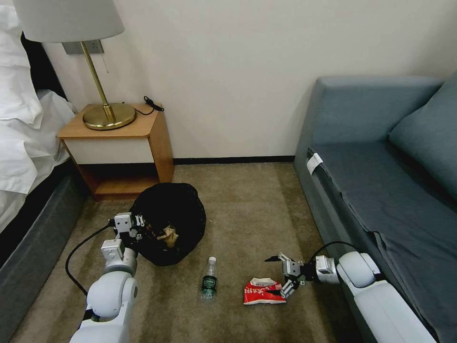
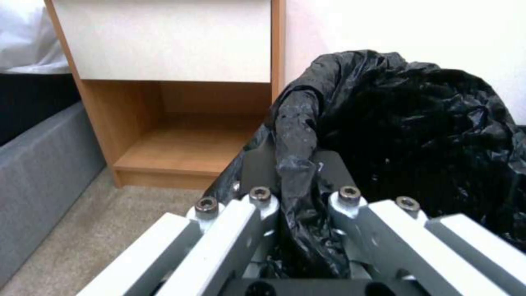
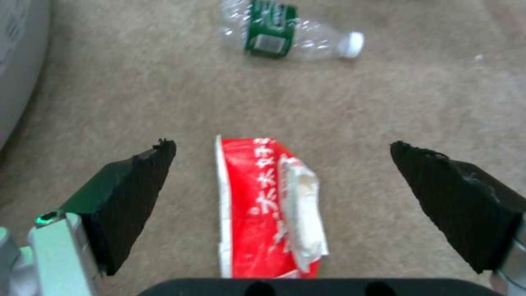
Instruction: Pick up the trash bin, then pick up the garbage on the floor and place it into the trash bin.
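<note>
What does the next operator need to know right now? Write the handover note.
Left end effector: shut on the trash bin at its rim, bag pinched between the fingers, beside the nightstand.
Right end effector: open, fingers either side of the red-and-white packet on the carpet, not yet closed.
Done: bin gripped; a tan paper bag already lies inside.
Left: the packet and the clear bottle, both on the floor between the bin and the sofa.
</note>
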